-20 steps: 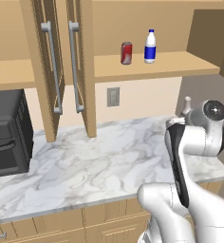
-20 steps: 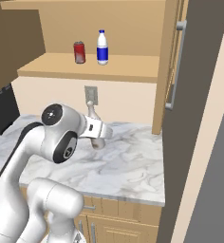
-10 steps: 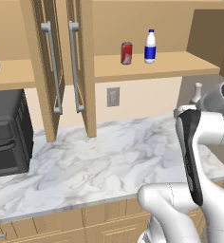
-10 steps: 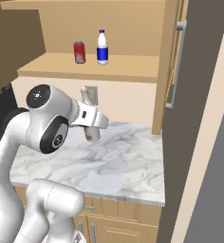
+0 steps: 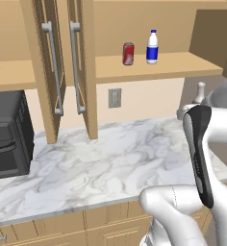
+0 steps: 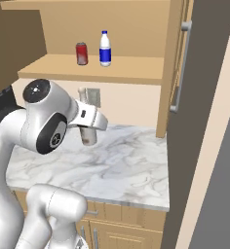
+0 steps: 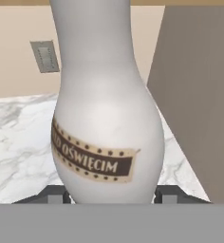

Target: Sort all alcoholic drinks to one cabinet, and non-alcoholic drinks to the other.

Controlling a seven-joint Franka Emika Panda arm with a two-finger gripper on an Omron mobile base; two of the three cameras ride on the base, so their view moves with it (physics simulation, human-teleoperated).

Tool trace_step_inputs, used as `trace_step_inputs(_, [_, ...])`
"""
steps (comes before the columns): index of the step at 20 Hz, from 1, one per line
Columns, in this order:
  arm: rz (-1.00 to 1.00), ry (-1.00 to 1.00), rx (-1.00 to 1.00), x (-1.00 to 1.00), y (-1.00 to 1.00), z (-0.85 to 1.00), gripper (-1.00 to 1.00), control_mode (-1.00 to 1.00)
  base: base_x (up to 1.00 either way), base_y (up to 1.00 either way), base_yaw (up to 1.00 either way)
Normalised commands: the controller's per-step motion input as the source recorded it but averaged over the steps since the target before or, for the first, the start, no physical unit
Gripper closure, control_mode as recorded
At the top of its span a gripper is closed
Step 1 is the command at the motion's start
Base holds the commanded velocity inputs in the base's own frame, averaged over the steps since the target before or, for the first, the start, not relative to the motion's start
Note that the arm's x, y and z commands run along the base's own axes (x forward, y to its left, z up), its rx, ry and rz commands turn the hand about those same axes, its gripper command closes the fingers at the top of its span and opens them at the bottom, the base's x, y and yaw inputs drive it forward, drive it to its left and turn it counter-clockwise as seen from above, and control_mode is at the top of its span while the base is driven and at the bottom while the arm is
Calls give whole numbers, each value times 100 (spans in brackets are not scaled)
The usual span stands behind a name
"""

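A: What do we find between the jaws?
B: We see them closed on the pale beige bottle (image 7: 107, 99), one finger tip (image 7: 52, 193) at each side of its base; a brown label band wraps its belly.

A: Where does it sit in the room?
B: We see it upright above the marble surface (image 5: 101, 163), near the wall outlet (image 5: 114, 98). On the open cabinet's shelf (image 6: 131, 69) above, the red soda can (image 6: 81, 53) stands just beside the white bottle (image 6: 105, 48).
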Motion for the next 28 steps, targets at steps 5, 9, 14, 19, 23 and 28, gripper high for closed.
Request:
trace_step_inputs(5, [0,0,0,0,0,0,100,100,-67,22,0])
trace_step_inputs(9, [0,0,0,0,0,0,100,100,-100,25,0])
trace_step_inputs(14, [0,0,0,0,0,0,100,100,-93,61,0])
trace_step_inputs(19, [0,0,0,0,0,0,100,100,-41,98,0])
trace_step_inputs(23, [0,0,0,0,0,0,100,100,-13,97,0])
trace_step_inputs(28, [0,0,0,0,0,0,100,100,-5,81,0])
